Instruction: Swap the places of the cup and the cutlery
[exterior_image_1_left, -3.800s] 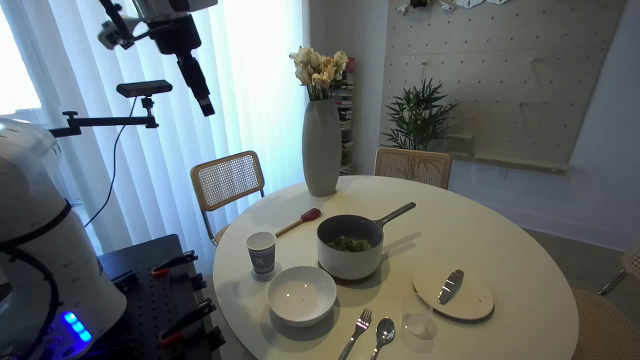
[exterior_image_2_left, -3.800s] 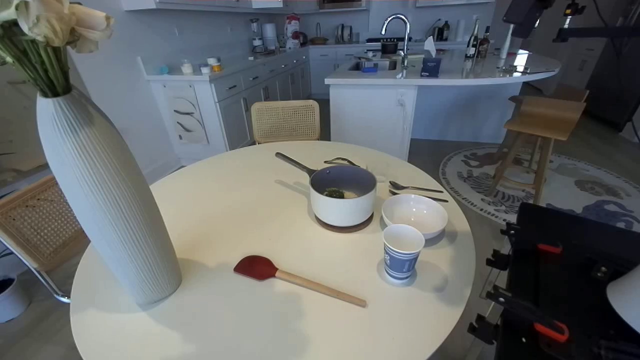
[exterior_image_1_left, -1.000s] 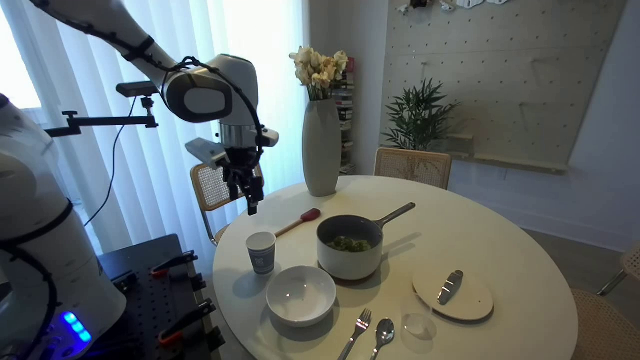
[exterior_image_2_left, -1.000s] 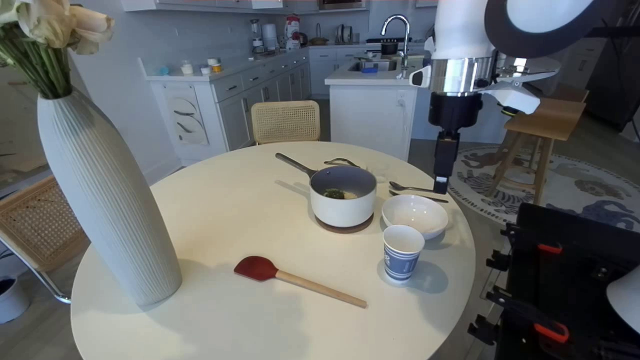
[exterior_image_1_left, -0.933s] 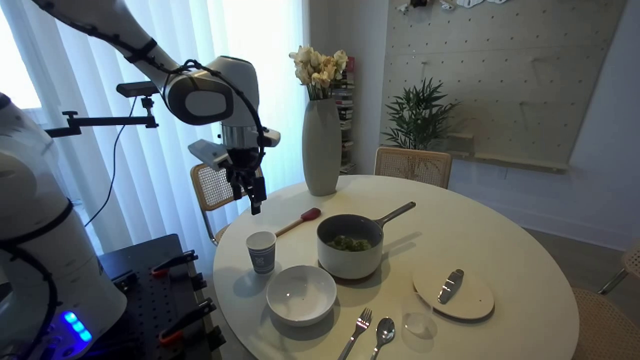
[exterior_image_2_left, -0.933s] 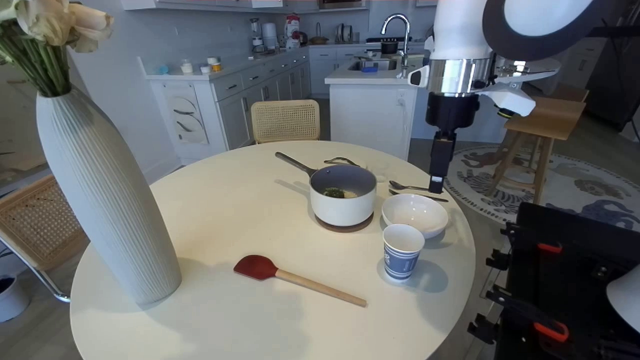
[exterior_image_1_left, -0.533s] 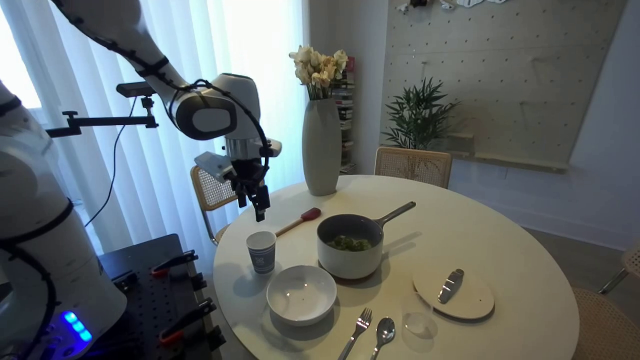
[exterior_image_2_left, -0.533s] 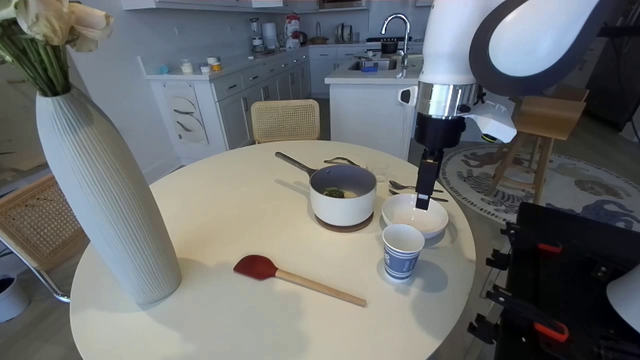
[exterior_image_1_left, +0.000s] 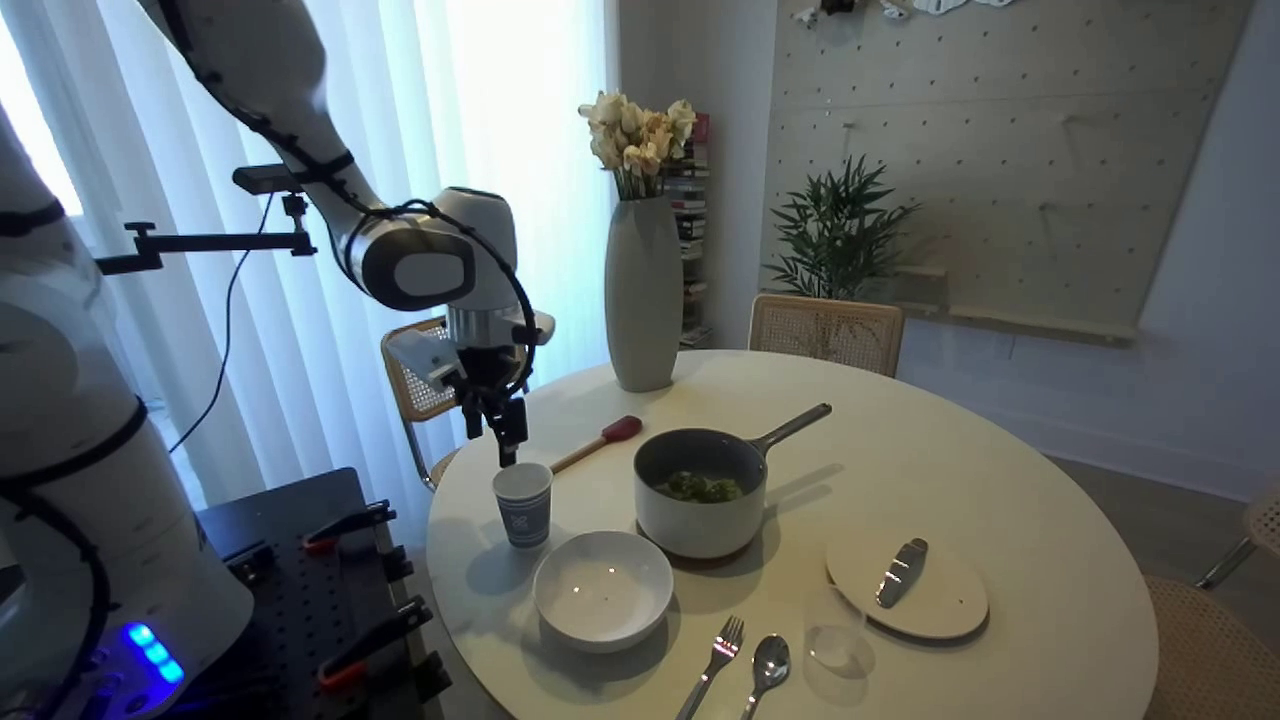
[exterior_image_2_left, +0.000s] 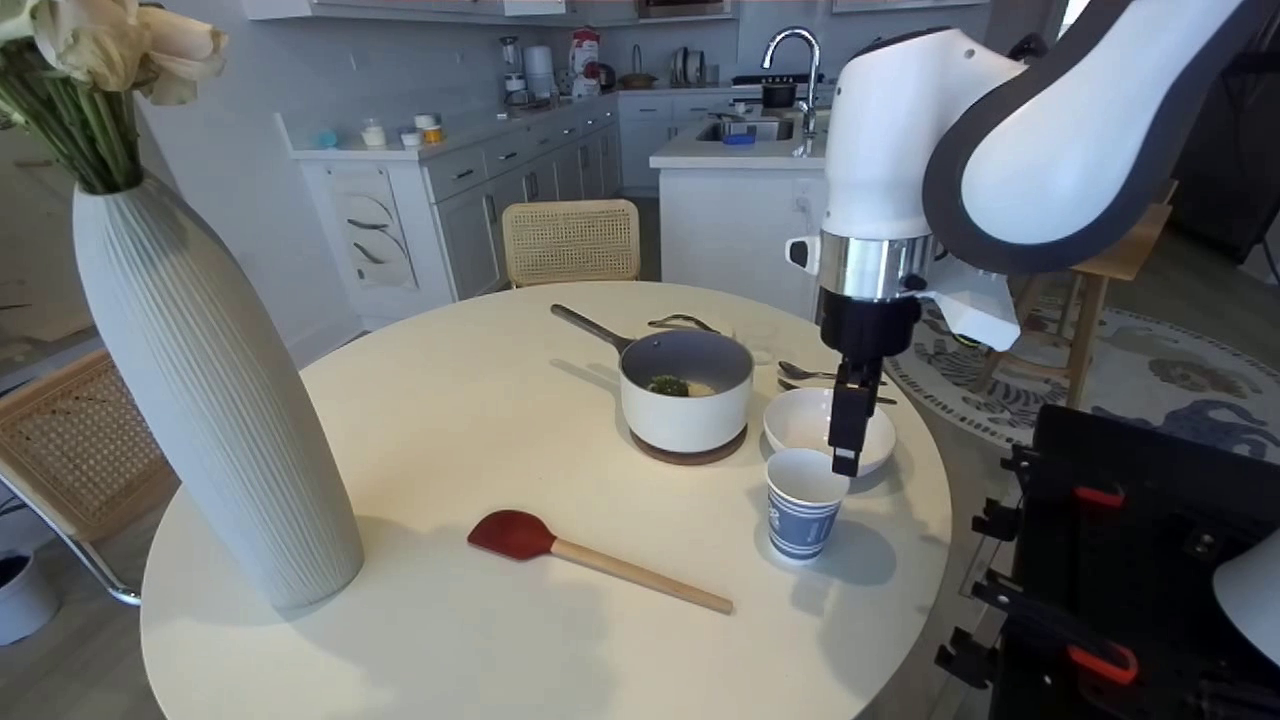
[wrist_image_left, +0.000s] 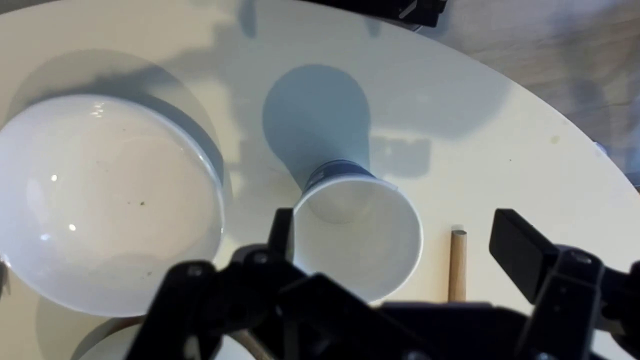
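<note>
Reads as step one: picking the cup (exterior_image_1_left: 523, 510). Nothing swapped yet. The cup stands upright on the table (exterior_image_1_left: 960, 480), between the bowl (exterior_image_1_left: 603, 592) and the handle end of the spatula (exterior_image_2_left: 600, 562); the fork (exterior_image_1_left: 718, 655) and spoon (exterior_image_1_left: 768, 665) lie side by side near the table edge, on the bowl's other side. The tool (wrist_image_left: 392, 232) is spread, pinching nothing, close over the cup. Wrist view shows it off-centre: bowl-side jaw at the cup's rim, the other well past the cup and past the spatula. Contact with the rim: can't tell. Next move, my call: shift toward the bowl until the gap straddles the cup, drop, squeeze lightly. Looks like paper, so it may buckle; dropping as is could clip the rim or tip it. The fork and spoon occupy its target spot, so I'd expect a stop-over somewhere first. Also on the table: pot (exterior_image_1_left: 698, 525) with greens (exterior_image_1_left: 697, 488) on a trivet (exterior_image_2_left: 690, 460), clear glass (exterior_image_1_left: 838, 650) near the spoon, flat plate (exterior_image_1_left: 945, 615) carrying a lone silver utensil (exterior_image_1_left: 901, 573), tall vase (exterior_image_1_left: 643, 300) of pale flowers (exterior_image_1_left: 645, 135). Room: pale curtain (exterior_image_1_left: 545, 150), pegboard (exterior_image_1_left: 980, 180), plant (exterior_image_1_left: 840, 230), cane-backed chair (exterior_image_1_left: 825, 330), kitchen island (exterior_image_2_left: 740, 220) with chrome tap (exterior_image_2_left: 811, 95).
</note>
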